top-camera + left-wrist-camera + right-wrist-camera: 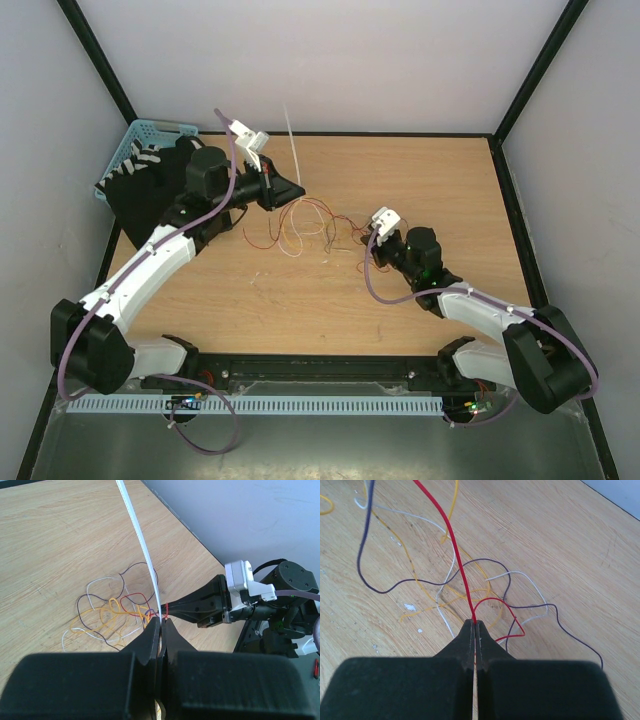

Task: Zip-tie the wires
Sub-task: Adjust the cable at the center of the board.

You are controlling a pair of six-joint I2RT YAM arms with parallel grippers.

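Note:
The wires (pixel 300 225) lie in a loose tangle of red, orange, dark and whitish strands on the wooden table, mid-left. My left gripper (pixel 297 188) hovers at their far-left edge and is shut on the zip tie (pixel 290 140), a thin white strip that rises away from the fingertips. In the left wrist view the zip tie (pixel 142 545) runs up from the closed left gripper (pixel 162 621), with the wires (pixel 107 615) behind. My right gripper (pixel 352 238) sits at the tangle's right side. It is shut on a red wire (pixel 457 565), pinched at the right gripper's (pixel 474 623) tips.
A blue basket (pixel 140 140) stands at the back-left corner, with a black object (pixel 145 195) beside it under the left arm. White walls and black frame posts (pixel 530 75) enclose the table (pixel 440 180). The two grippers' tips are well apart.

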